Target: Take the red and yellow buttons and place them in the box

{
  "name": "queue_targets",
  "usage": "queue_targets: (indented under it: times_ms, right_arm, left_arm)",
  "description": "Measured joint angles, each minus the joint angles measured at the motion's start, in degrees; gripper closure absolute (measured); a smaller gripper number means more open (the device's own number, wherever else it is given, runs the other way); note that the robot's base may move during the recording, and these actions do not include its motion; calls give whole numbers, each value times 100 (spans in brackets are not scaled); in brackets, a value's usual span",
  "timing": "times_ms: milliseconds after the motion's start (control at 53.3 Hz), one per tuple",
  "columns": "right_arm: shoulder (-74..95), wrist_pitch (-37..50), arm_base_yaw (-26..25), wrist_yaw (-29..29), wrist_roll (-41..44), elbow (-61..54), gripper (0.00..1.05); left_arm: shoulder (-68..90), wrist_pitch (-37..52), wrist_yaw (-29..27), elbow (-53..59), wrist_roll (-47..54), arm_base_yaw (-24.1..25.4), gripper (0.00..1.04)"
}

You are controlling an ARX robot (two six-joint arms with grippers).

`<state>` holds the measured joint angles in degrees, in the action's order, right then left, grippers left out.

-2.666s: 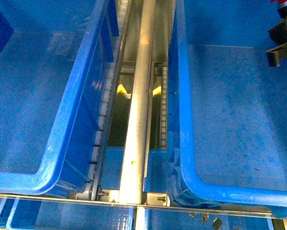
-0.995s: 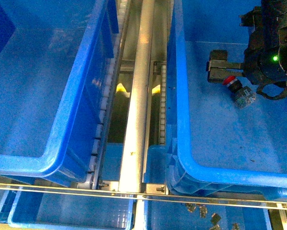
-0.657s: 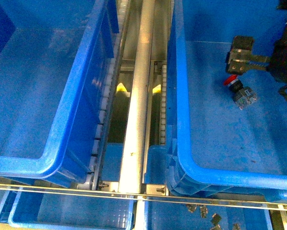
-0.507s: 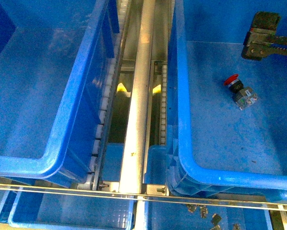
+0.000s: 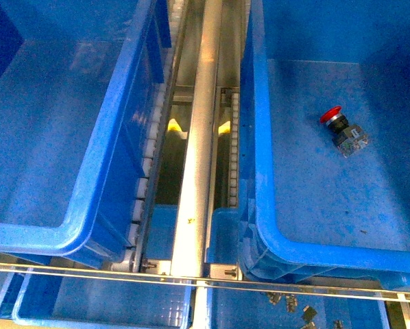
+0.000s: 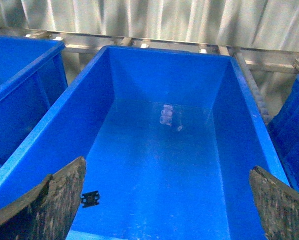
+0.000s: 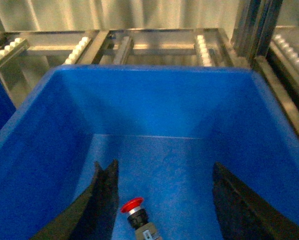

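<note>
Right claw (image 7: 163, 169): fingers (image 7: 105, 197) spread wide, nothing between them, nothing held.

Red button (image 7: 134, 207): lies below the right claw on the floor of the box (image 7: 154, 75), in the gap between the two fingers and nearer one of them. It appears to touch neither. Red dome cap, black collar; the contact block is cut off by the frame edge.

Ahead of the right claw: the box's far wall, then the roller rails (image 7: 84, 47) beyond the rim.

Left claw (image 6: 168, 165): fingers (image 6: 44, 200) also set far apart, empty. Beneath it is a second blue bin (image 6: 104, 100). A small black piece (image 6: 90, 198) lies on that bin's floor just beside one finger. A pale smear (image 6: 165, 116) shows on the floor farther ahead of the claw. Corrugated metal wall (image 6: 139, 20) stands past the bin's far rim.

Front view: neither claw in frame. Red button (image 5: 341, 129) lies on its side on the box (image 5: 258, 205) floor, clear of the walls. A metal rail (image 5: 198, 137) runs between the box and the second blue bin (image 5: 88, 199). Small metal parts (image 5: 291, 312) lie below the box's near rim.
</note>
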<state>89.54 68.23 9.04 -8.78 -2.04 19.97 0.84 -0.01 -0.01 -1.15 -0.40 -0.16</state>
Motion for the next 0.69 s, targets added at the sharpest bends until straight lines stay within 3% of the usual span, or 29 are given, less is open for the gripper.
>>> queue_targets:
  times_ms: [300, 432, 488, 695]
  right_arm:
    - [-1362, -400, -319, 304, 155, -925, 102]
    - [-2212, -844, -472, 457, 173, -1327, 101]
    - [-2597, -1093, -754, 826, 175, -1478, 101]
    - [-3816, -1996, -885, 866, 173, -1784, 101]
  left_arm:
    - [0, -2, 0, 0, 0, 0, 8]
    - [0, -2, 0, 0, 0, 0, 8]
    - [0, -2, 0, 0, 0, 0, 8]
    - [0, 0, 0, 0, 0, 0, 8]
